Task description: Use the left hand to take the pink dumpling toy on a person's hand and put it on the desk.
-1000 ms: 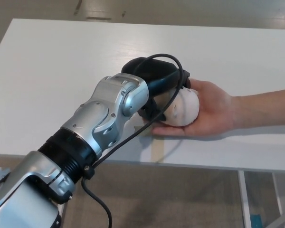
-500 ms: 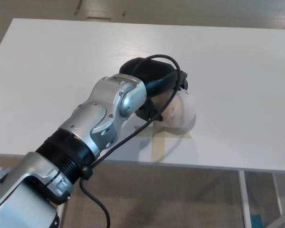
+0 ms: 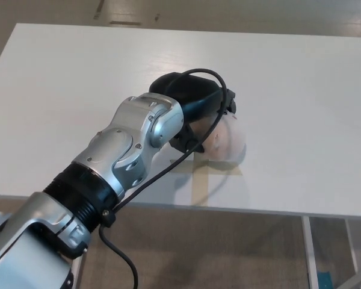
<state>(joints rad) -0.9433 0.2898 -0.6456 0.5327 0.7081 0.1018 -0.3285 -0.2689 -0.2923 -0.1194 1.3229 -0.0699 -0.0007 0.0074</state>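
My left hand [image 3: 192, 105] reaches in from the lower left over the white desk [image 3: 301, 90]. Its black fingers are closed over the pale pink dumpling toy [image 3: 226, 141], which shows below and to the right of the hand. The toy sits low, close to the desk surface; whether it touches the desk I cannot tell. No person's hand is in the picture. My right hand does not show.
A black cable [image 3: 168, 171] loops from the hand down along my silver forearm [image 3: 129, 153]. The desk's near edge [image 3: 259, 212] runs just below the toy, with floor beyond it.
One second ago the toy lay on a person's open palm with my fingers around it. The person's hand has withdrawn to the right, out of the picture, and my left hand keeps the toy.
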